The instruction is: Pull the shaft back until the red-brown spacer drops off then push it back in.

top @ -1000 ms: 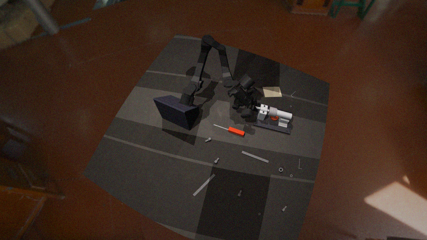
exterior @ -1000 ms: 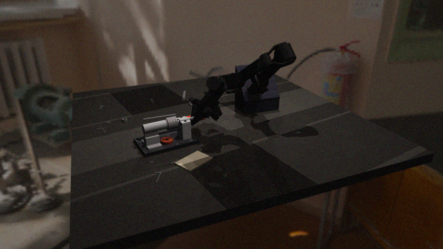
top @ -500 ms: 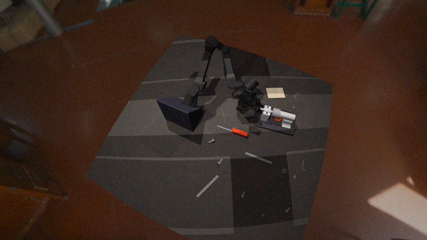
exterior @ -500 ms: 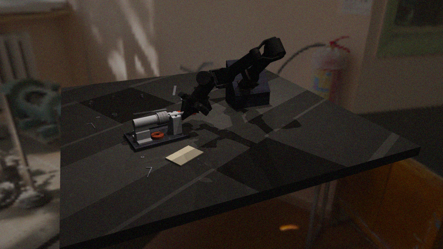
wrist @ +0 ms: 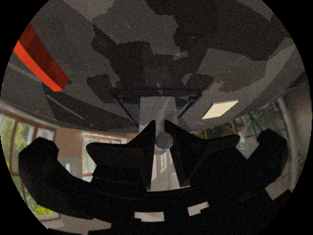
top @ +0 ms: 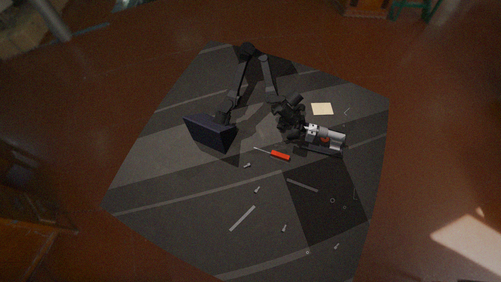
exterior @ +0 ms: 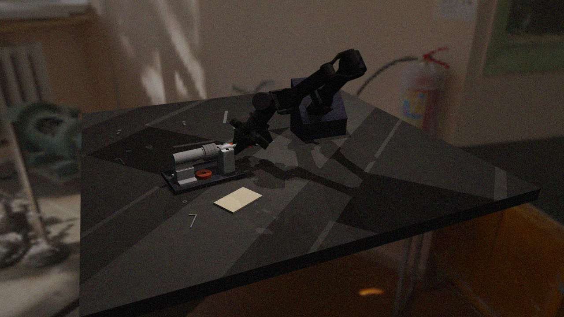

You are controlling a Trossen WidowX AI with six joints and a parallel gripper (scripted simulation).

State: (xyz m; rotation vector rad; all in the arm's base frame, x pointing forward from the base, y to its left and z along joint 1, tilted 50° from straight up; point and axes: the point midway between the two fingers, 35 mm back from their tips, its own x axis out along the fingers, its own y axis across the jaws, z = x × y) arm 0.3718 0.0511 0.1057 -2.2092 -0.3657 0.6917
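Note:
The red-brown spacer (top: 324, 140) (exterior: 203, 176) lies flat on the dark base plate (top: 320, 150) (exterior: 209, 182), below the shaft line, between the housing and the upright support block (top: 310, 135) (exterior: 226, 161). The big pale housing (top: 337, 135) (exterior: 185, 156) stands at the plate's far end. Grey spacers (top: 322, 131) (exterior: 210, 150) sit in a row between the housing and the support block; no clear gap shows beside the housing. My gripper (top: 304, 127) (exterior: 235, 146) (wrist: 159, 123) is shut on the shaft (wrist: 164, 140), close to the support block. The shaft's inner end is hidden.
A screwdriver with a red handle (top: 280, 155) lies beside the assembly. A cream pad (top: 321, 108) (exterior: 237, 200) (wrist: 220, 109) lies on its other side. Grey bars (top: 302, 185) (top: 242, 218), several small bolts and rings, and hex keys are scattered on the table (top: 196, 231).

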